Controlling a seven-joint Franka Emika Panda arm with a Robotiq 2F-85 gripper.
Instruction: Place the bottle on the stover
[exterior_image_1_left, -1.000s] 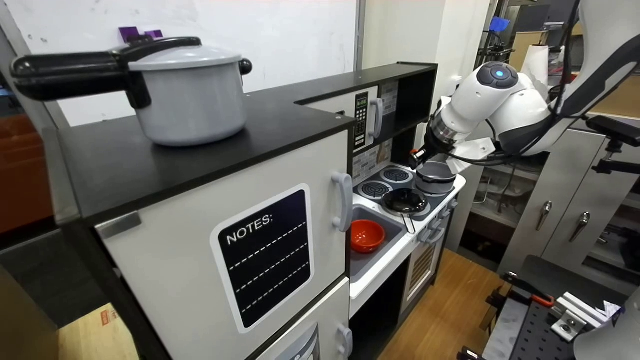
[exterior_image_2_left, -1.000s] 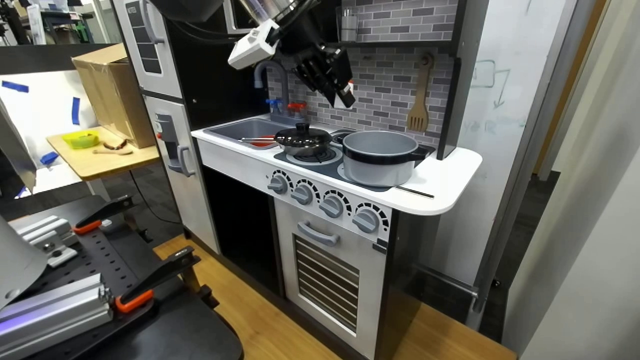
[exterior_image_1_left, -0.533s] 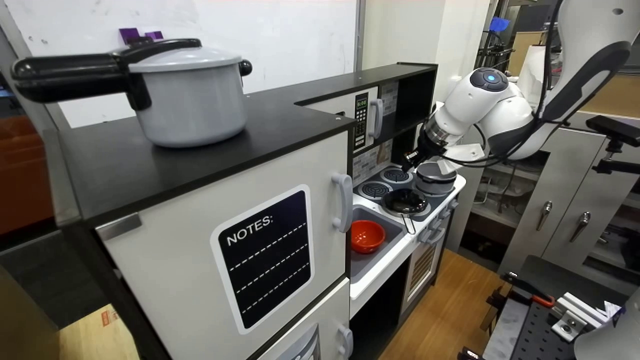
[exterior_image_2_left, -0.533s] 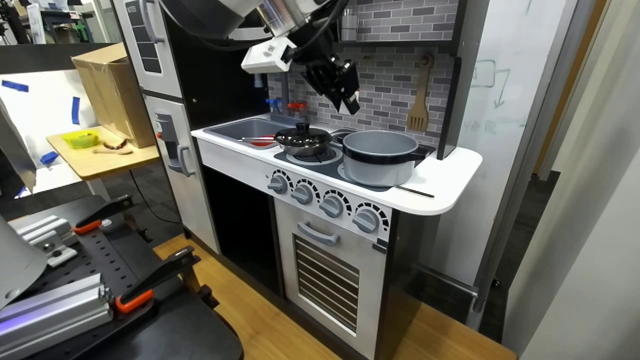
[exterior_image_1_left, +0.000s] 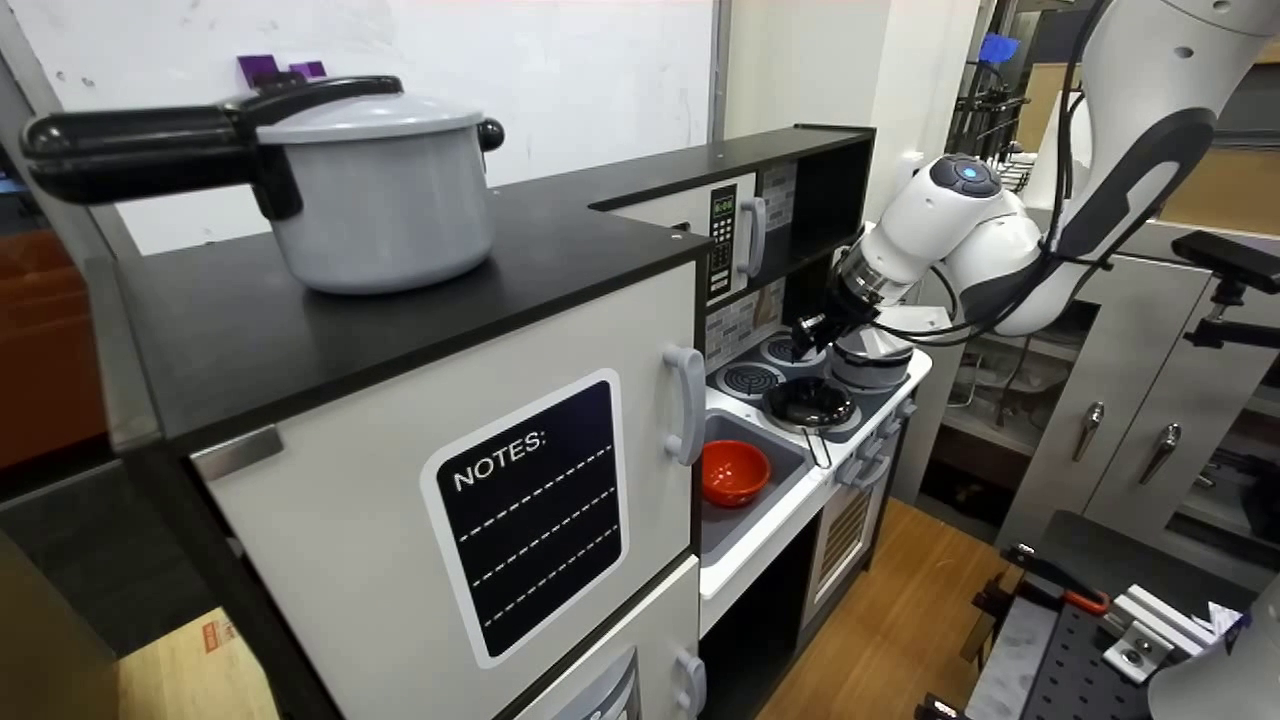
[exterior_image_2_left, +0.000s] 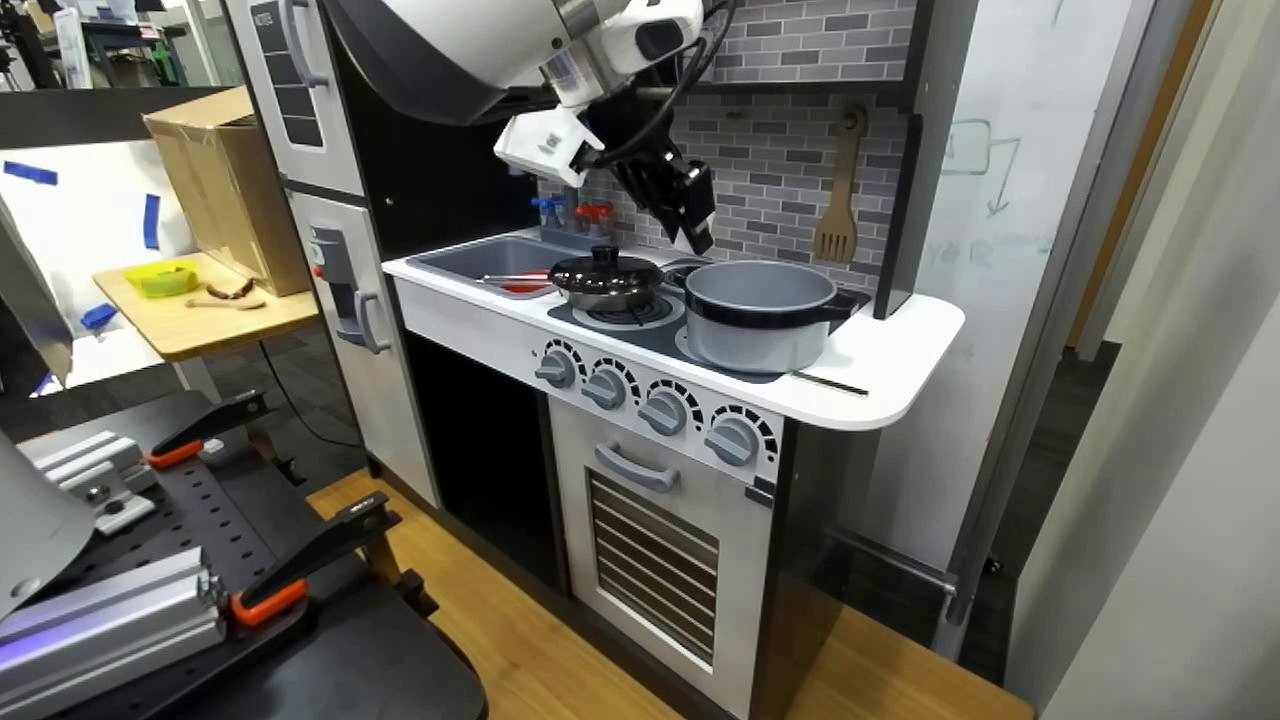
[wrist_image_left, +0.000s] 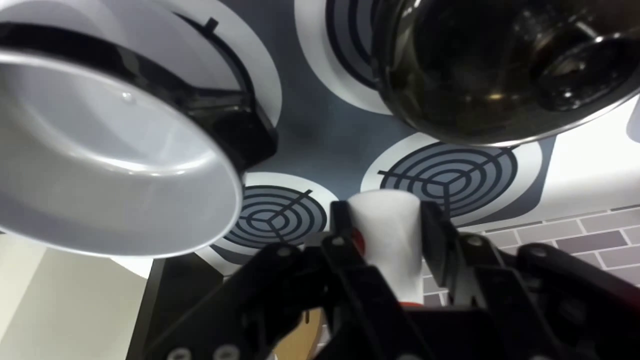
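Pot (wrist_image_left: 115, 200), round, pale grey and black-rimmed, filled the left of the wrist view, its stubby black handle jutting toward the middle over the dark, flat top of the white toy stove (wrist_image_left: 325, 130). Just right of it, left of bottom centre, a dark ringed burner (wrist_image_left: 270, 220) showed. At bottom centre came the black two-fingered gripper (wrist_image_left: 386, 215), its fingers drawn in against both sides of a small white cylindrical bottle (wrist_image_left: 390, 245) with red-orange parts, held above the stove. Right of the bottle lay a second dark burner (wrist_image_left: 445, 181), partly hidden by it; a glossy black-lidded pan (wrist_image_left: 500, 75) crowded the upper right, and grey brick-patterned panelling (wrist_image_left: 595, 245) ran along the lower right. In an exterior view, pan and pot stood left and right on the front burners, the gripper hung above and behind them, and a wooden spatula (exterior_image_2_left: 842, 205) rested farther right against the panelling.
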